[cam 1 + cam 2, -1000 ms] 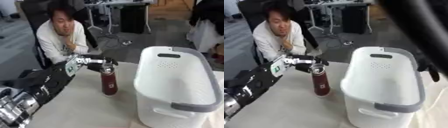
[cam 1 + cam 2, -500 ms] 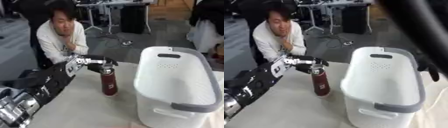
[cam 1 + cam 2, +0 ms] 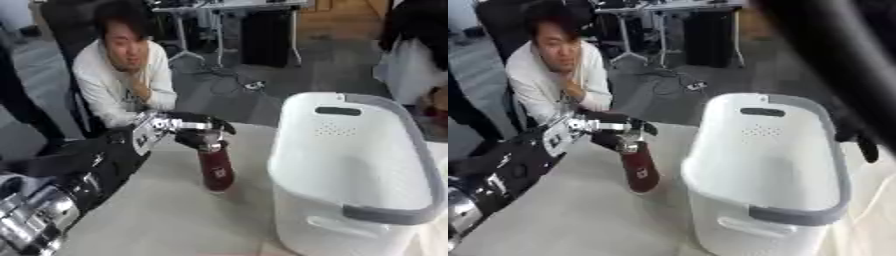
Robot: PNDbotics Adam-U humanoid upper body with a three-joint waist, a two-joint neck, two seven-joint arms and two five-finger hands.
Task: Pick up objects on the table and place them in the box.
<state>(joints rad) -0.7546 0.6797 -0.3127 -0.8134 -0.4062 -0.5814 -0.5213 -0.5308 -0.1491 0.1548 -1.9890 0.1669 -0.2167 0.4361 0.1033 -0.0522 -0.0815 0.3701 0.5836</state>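
We see a dark red cylindrical bottle (image 3: 215, 170) with a silvery cap and a small pale label low on its side standing on the pale beige worktop (image 3: 157, 220). It leans slightly, its top tipped toward our left side and its base resting on the surface. The body is a deep maroon and looks smooth and glossy, narrowing a little toward the neck.

Our left hand (image 3: 194, 131), black with silver joints, reaches in from the left and sits at the top of the bottle. Its fingers (image 3: 217, 126) are stretched out over the cap, not closed round the bottle. The left arm runs back toward the lower left corner, where its silver segments show.

Just to the right of the bottle, close but apart from it, stands the tall white plastic laundry basket with a grey rim (image 3: 411, 212). It has an oval handle slot and a patch of small holes in its far wall, and a moulded handle low on the near side. Nothing shows inside it from this angle.

In the right eye view a dark blurred shape crosses the upper right; dark fingers (image 3: 866, 144) hang past the basket's far right rim, and we cannot tell how they are set.
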